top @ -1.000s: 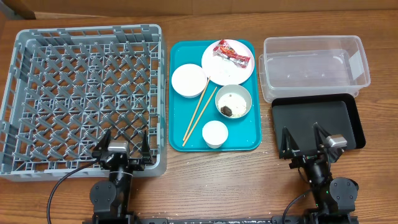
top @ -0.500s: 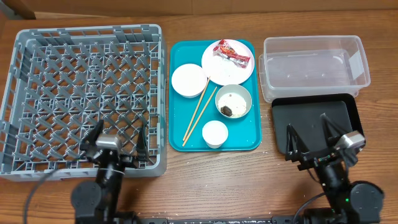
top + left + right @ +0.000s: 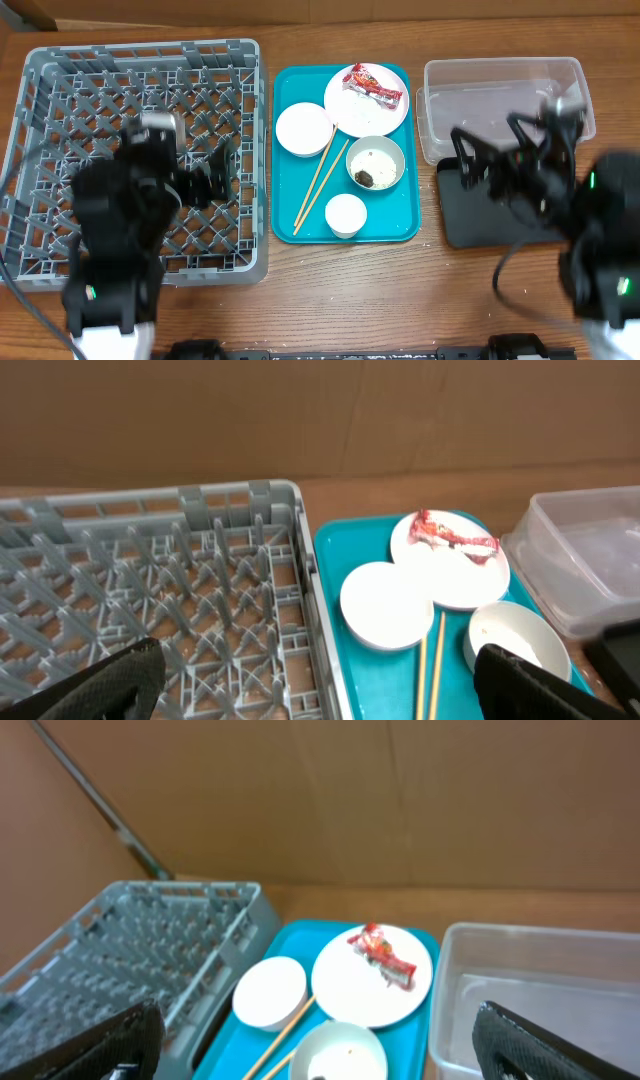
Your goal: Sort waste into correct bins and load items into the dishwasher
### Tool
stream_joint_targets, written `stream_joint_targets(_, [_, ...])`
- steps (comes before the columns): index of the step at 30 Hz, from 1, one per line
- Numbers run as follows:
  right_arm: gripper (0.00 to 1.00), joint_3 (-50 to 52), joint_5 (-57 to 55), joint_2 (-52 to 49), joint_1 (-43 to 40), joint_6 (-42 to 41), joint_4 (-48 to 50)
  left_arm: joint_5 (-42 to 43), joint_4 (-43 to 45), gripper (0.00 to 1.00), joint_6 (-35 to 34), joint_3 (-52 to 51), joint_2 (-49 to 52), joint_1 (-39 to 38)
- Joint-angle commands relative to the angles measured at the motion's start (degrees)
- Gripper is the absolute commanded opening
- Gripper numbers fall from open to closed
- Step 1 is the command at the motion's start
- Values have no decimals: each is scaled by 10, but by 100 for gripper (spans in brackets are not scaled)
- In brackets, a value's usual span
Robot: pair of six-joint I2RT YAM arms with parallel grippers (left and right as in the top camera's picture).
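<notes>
The grey dish rack (image 3: 60, 90) stands empty at the left. On the teal tray (image 3: 290, 225) lie the pale plate (image 3: 345, 110) with the red wrapper (image 3: 373, 85), a small white bowl (image 3: 303, 130), a wider bowl (image 3: 375, 155) holding a brown lump (image 3: 365, 178), another small bowl (image 3: 346, 215) and two chopsticks (image 3: 320, 185). The clear tub (image 3: 500, 105) and black tray (image 3: 480, 225) are at the right. My left gripper (image 3: 215, 172) hangs open over the rack's right side (image 3: 320, 700). My right gripper (image 3: 490, 150) hangs open over the black tray's far edge (image 3: 320, 1060). No tissue shows.
Both arms are raised and blurred in the overhead view. The left wrist view shows the rack (image 3: 150, 560), plate (image 3: 460, 575) and wrapper (image 3: 450, 535). The right wrist view shows the plate (image 3: 365, 985), wrapper (image 3: 385, 955) and tub (image 3: 530, 1000). A cardboard wall stands behind.
Both arms have risen from the table's front edge and swung toward the back, the left over the rack, the right over the black tray. Both grippers stay open and empty.
</notes>
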State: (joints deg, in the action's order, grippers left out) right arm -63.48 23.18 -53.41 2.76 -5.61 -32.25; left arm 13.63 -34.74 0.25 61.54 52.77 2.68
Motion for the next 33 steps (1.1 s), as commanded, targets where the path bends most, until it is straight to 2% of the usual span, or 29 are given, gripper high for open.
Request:
stream_joint_targets(1, [100,-125,16,-105,14,40,-54,15,-56,100,10,105,75,2])
stream_joint_targets(5, [100,-282,-1,-238,49,113,-157,15,-154,100,10,221,170,2])
stream_joint_targets(8, [100,-402,-41,-334,76,136,-233,15,-218,100,10,292,231,2])
stream_joint_targets(12, [100,-500,-67,-432,100,136,-278,15,-236,100,10,323,276,2])
stream_joint_targets(19, [100,-502,-3,-516,102,119,-202,13,-240,100,10,323,312,2])
stream_joint_targets(22, [100,-502,-20,-545,112,137,-194,12,-250,100,10,323,323,2])
stream_joint_targets(30, [100,-502,-237,-634,182,179,-148,12,-254,100,10,323,350,2])
stream_joint_targets(33, [100,-502,-286,-672,200,188,-136,10,-254,100,10,323,355,2])
